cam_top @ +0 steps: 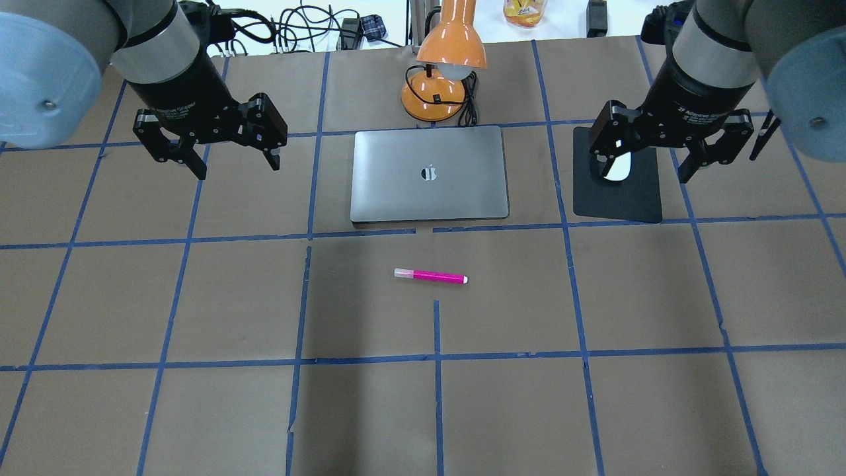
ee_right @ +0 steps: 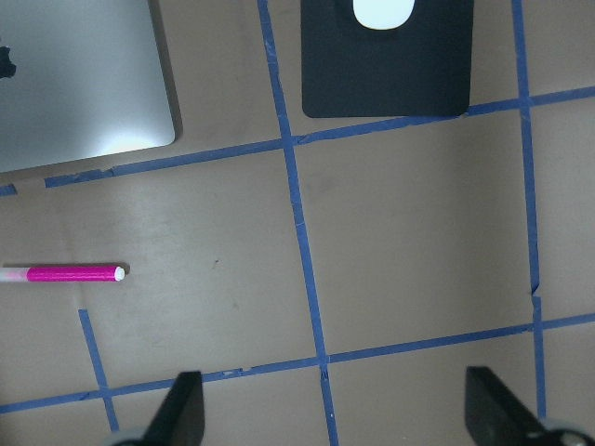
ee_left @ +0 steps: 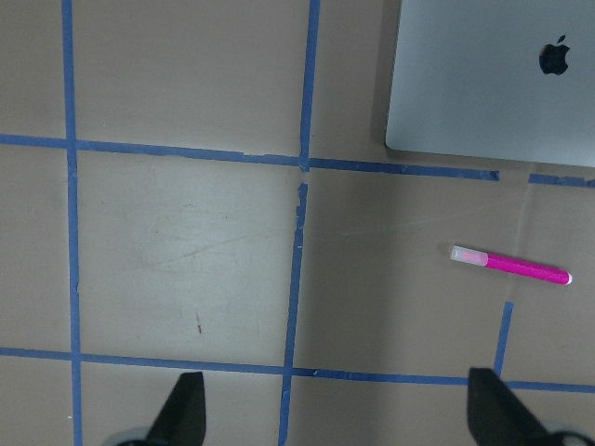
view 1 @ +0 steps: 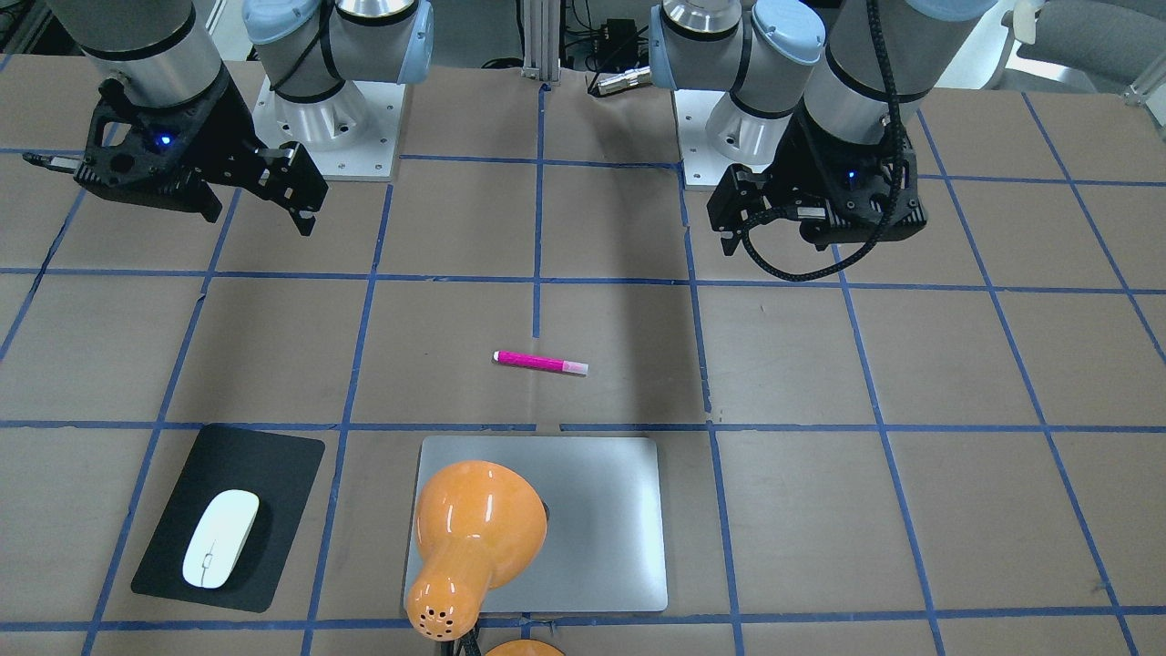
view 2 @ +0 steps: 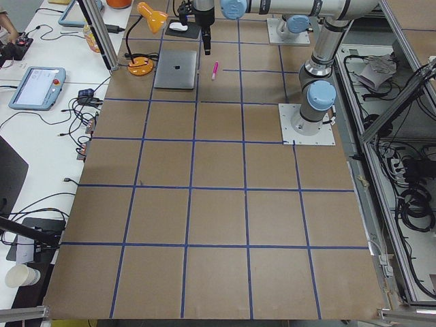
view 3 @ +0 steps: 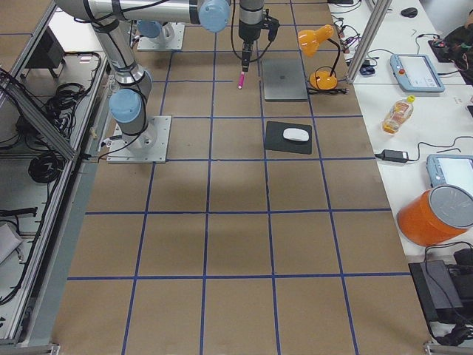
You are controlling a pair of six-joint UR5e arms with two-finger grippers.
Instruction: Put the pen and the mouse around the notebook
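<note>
– Lamp (view 1: 474, 538) first: in the front view its orange head sits closest to the lens and covers a corner of the notebook (cam_top: 429, 173). Does that matter?

– Not for the pen (cam_top: 431, 276). It lies on the bare table (cam_top: 198, 297), on the robot's side of the notebook and apart from it, about level with the notebook's middle.

– Which way does it point?

– Its long axis runs side to side, parallel to the notebook's near edge, with the pale cap toward the robot's left. Fingers would have to close across it, front to back.

– Which arm is closer?

– Hard to separate. The left gripper (cam_top: 236, 168) and right gripper (cam_top: 641, 175) hang well above the table, one to each side, with the pen roughly midway between them. I judge the left slightly nearer. Both have their fingers spread wide and hold nothing.

– And the mouse (view 1: 220, 538)?

– It sits on the black mat (view 1: 273, 474), on the robot's right of the notebook, so it falls to the right arm.

– Anything unclear?

– In the overhead view the right gripper hides most of the mouse. The right wrist view cuts it off at the top edge. Both wrist views show only the ends of the fingers.
</note>
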